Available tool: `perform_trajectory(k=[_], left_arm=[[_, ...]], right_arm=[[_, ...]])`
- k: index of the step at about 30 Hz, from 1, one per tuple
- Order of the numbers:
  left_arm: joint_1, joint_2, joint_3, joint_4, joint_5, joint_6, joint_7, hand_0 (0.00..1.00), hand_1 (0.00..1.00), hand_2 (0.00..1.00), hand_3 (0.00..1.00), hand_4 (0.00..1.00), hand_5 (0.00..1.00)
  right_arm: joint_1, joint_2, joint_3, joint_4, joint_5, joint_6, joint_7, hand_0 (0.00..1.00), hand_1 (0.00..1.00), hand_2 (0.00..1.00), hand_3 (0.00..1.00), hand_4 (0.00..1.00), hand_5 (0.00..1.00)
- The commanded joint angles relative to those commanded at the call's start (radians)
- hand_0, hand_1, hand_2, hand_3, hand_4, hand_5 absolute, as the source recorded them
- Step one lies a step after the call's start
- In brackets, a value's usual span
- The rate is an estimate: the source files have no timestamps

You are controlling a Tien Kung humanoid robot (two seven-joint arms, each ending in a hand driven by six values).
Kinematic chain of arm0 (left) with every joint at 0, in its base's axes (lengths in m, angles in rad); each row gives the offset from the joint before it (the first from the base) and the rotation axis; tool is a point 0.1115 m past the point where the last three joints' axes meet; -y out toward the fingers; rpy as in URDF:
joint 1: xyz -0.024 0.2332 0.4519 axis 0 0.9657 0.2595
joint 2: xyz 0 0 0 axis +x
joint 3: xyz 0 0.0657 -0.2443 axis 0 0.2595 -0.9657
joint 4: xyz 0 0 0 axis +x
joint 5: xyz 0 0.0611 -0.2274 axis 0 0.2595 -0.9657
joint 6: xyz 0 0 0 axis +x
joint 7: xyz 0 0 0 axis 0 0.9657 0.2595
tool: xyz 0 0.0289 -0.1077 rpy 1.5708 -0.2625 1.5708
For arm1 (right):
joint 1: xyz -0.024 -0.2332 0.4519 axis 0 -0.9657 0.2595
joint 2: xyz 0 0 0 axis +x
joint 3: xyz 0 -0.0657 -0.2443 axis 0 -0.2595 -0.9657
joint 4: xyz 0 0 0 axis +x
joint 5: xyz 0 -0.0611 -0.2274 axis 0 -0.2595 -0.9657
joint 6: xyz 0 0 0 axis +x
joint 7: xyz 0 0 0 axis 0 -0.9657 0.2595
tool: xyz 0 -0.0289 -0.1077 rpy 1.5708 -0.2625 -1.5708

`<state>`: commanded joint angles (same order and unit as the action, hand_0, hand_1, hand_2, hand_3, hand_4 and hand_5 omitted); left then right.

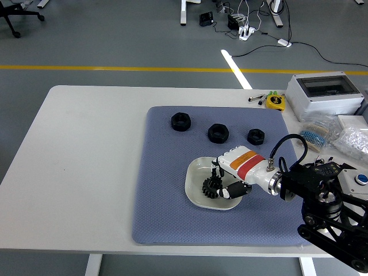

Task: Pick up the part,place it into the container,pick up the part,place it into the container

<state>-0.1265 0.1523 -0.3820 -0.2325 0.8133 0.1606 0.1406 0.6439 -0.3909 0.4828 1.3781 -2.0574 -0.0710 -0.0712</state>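
At the centre of the frame, slightly right and low, our right hand [225, 183] reaches in from the lower right corner over a white bowl [198, 179] that sits on the blue-grey mat [167, 190]. Inside the bowl lies a black toothed gear part [211, 187], and our fingers [234, 190] are nearly closed on it, reaching in from above with the thumb at its right side; we cannot tell whether any of them touch it. Above the bowl, in the upper middle of the mat, three black hex nuts lie in a loose row: one at the left [181, 121], one in the middle [218, 133] and a smaller one to the right [256, 136], all well apart from the bowl. Along the right edge of the white table [86, 149] we see a grey box with a clear lid [325, 95], a yellow tape measure [275, 102] and clear bags of small parts [351, 141].
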Motion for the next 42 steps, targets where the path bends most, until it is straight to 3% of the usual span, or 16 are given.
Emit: perform_trajectory(k=[5,6,11,12,25,34,42], left_arm=[[0.0,0.0,-0.002,0.0,0.003,-0.001,0.001,0.702,0.646,0.67,0.58,0.672,0.63],[0.0,0.0,-0.002,0.0,0.003,-0.001,0.001,0.703,0.646,0.67,0.581,0.672,0.631],[0.0,0.0,-0.001,0.0,0.001,0.0,0.0,0.703,0.646,0.67,0.581,0.672,0.631],[0.0,0.0,-0.001,0.0,0.001,0.0,0.0,0.703,0.646,0.669,0.58,0.671,0.631],[-0.002,0.001,-0.004,-0.001,0.006,-0.002,0.001,0.703,0.646,0.669,0.581,0.671,0.63],[-0.001,0.001,-0.005,-0.001,0.007,-0.002,0.002,0.703,0.646,0.67,0.581,0.671,0.631],[-0.001,0.001,-0.005,-0.001,0.009,-0.003,0.002,0.703,0.646,0.669,0.581,0.671,0.63]], right_arm=[[0.0,0.005,0.0,-0.007,-0.003,-0.003,0.003,0.089,0.297,0.493,0.521,0.827,0.417],[0.0,0.006,0.0,-0.011,-0.006,-0.003,0.004,0.103,0.322,0.508,0.535,0.882,0.433],[0.0,0.009,0.004,-0.01,-0.019,-0.005,0.006,0.103,0.322,0.508,0.535,0.882,0.433],[0.001,0.01,0.004,-0.009,-0.02,-0.006,0.006,0.123,0.337,0.535,0.556,0.929,0.446],[0.006,0.019,0.022,-0.006,-0.022,-0.035,0.005,0.125,0.346,0.546,0.556,0.891,0.429],[0.006,0.032,0.019,-0.038,-0.016,-0.048,0.006,0.118,0.344,0.549,0.555,0.906,0.455],[0.005,0.03,0.022,-0.017,-0.018,-0.045,0.005,0.126,0.342,0.55,0.553,0.921,0.465]])
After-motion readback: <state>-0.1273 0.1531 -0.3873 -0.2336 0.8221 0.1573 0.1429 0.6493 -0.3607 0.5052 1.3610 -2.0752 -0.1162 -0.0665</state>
